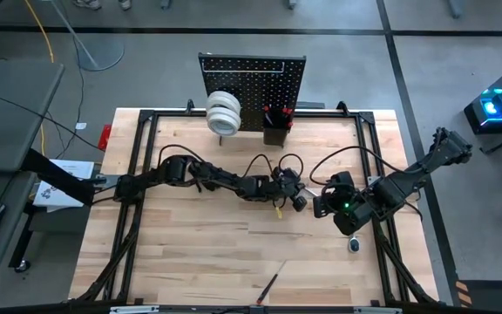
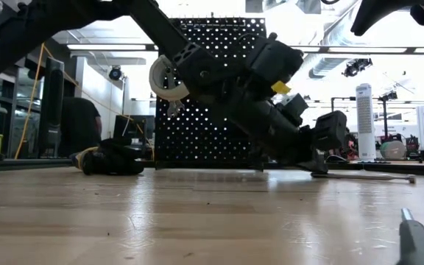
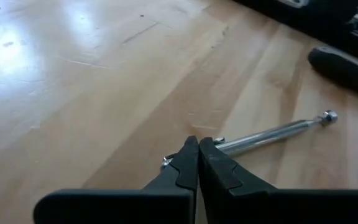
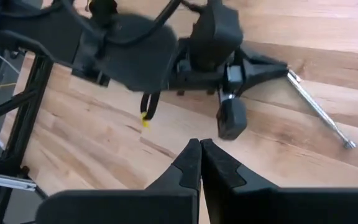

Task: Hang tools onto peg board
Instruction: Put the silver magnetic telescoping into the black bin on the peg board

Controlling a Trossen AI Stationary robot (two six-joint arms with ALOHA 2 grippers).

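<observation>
The black peg board (image 1: 253, 80) stands at the table's far edge with white tape rolls (image 1: 223, 113) hanging on it and a black bin (image 1: 275, 129) holding red-handled screwdrivers. A slim silver tool (image 3: 272, 132) lies flat on the table near the middle; it also shows in the right wrist view (image 4: 319, 111) and the low view (image 2: 366, 177). My left gripper (image 3: 197, 146) is shut, its tips at one end of this tool. My right gripper (image 4: 199, 148) is shut and empty, just right of the left one (image 1: 296, 197) and above the wood. My left gripper's shut fingertips (image 3: 191, 152) stand at the silver tool's end (image 3: 224, 144), slanting down from the table's left. The tool runs across behind the tips and lies flat on the table. I cannot tell whether the tips touch it.
A dark-handled screwdriver (image 1: 268, 286) lies near the table's front edge and shows close in the low view (image 2: 418, 239). A small dark piece (image 1: 354, 245) lies on the wood below the right arm. A black frame (image 1: 146, 118) borders the table.
</observation>
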